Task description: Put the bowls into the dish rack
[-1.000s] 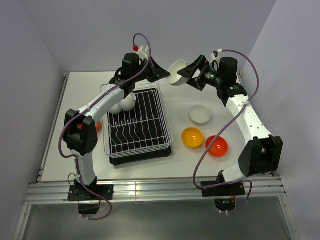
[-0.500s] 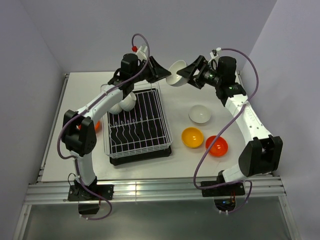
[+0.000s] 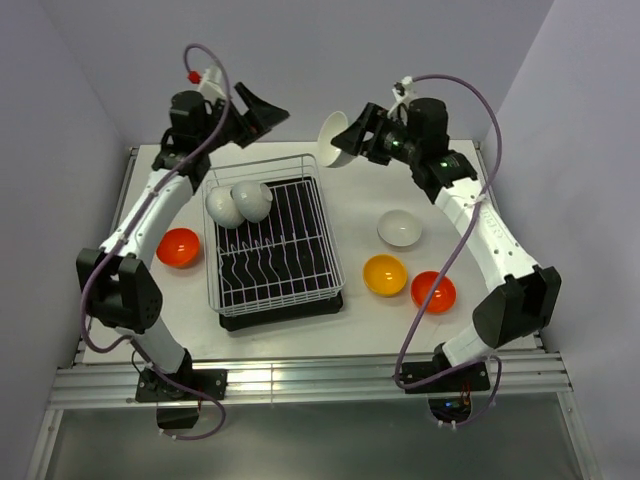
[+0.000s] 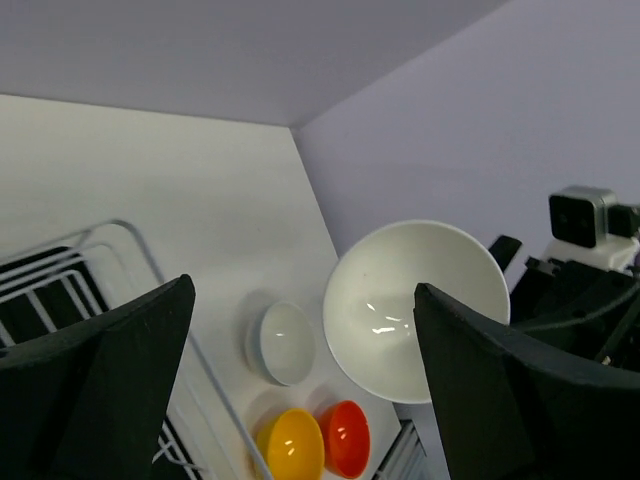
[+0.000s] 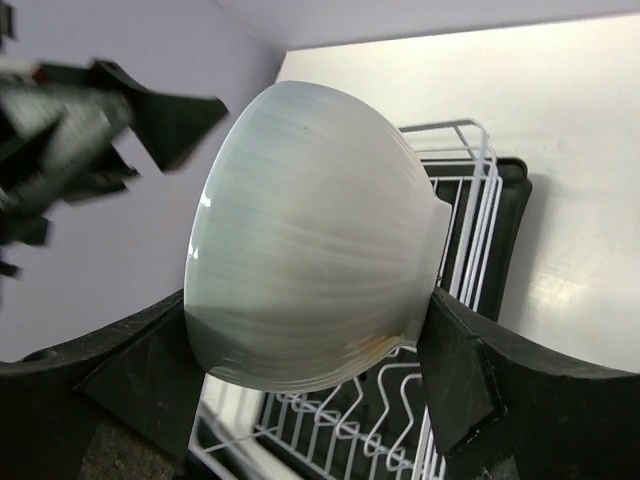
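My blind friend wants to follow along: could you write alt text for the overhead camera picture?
The right gripper holds a white bowl on its side in the air by the dish rack's far end, opposite the open, empty left gripper. Two pale bowls sit in the rack; a red bowl lies left of it, three more bowls to its right.

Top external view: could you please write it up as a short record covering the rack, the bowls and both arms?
dish rack: on the table, nearer the left arm
in rack, far-left corner: pale bowl beside second pale bowl
left of rack: red bowl
right of rack: white bowl, yellow bowl, second red bowl
left fingers: open, empty, raised
right fingers: closed on held white bowl, tipped on its side, raised near rack's far-right corner
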